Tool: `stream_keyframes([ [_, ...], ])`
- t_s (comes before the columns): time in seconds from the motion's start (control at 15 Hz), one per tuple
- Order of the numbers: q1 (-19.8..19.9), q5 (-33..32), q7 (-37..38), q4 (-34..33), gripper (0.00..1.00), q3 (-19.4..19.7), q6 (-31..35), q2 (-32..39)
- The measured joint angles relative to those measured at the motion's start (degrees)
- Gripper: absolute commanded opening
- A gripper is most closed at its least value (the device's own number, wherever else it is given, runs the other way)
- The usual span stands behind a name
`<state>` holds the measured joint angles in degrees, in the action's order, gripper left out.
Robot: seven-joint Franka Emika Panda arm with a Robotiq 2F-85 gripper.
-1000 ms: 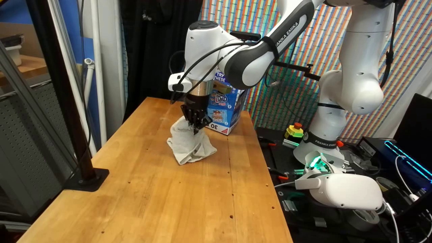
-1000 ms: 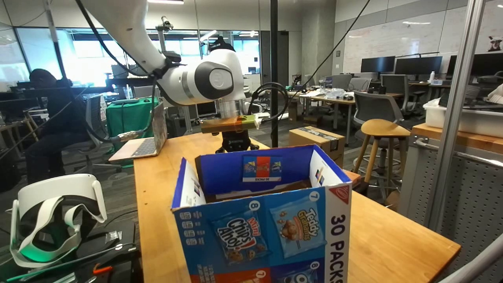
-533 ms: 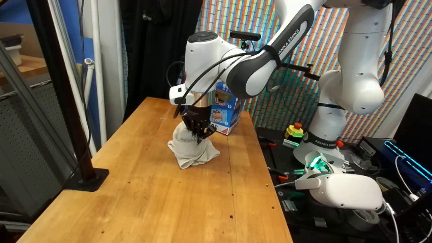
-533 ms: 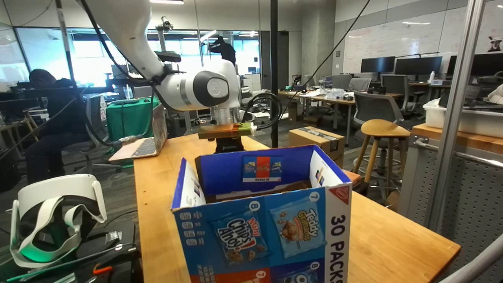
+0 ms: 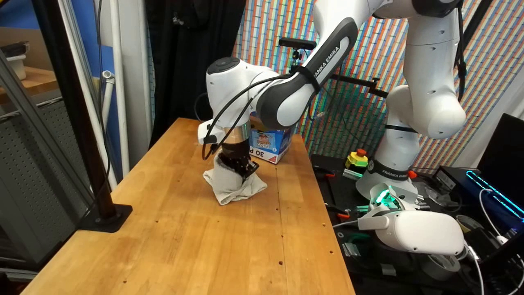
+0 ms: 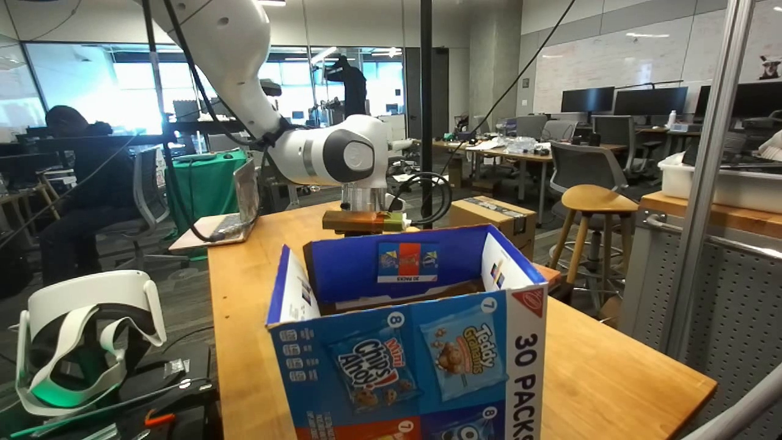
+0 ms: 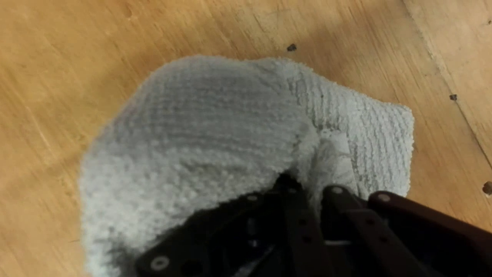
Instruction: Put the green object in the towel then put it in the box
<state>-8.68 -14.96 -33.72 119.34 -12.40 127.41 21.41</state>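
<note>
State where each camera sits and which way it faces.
Wrist view: mounted over the black two-fingered gripper, which shows at the bottom, facing down onto the crumpled white ribbed cloth towel.
In an exterior view: close by the open blue cardboard box, facing over it; the white jointed arm shows, gripper mostly hidden.
In an exterior view: raised, facing along the brown wooden table toward the box; arm and white base show.
Both exterior views share box, arm and table.
</note>
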Motion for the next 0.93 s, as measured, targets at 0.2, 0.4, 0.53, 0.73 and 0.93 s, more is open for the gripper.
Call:
stream_keyframes([
  [0.2, 0.1, 0.6, -0.5, -3.1, 0.14, 0.0, -3.2, 1.8],
  [0.4, 0.9, 2.1, -1.7, -4.7, 0.42, 0.0, -3.6, 1.9],
  [0.53, 1.9, 3.4, -2.6, -5.4, 0.58, 0.0, -3.5, 1.2],
  [0.73, 3.8, 5.7, -4.5, -5.7, 0.80, 0.0, -3.5, -1.8],
  [0.93, 5.9, 9.3, -7.5, -5.6, 0.99, 0.2, -3.6, -6.5],
])
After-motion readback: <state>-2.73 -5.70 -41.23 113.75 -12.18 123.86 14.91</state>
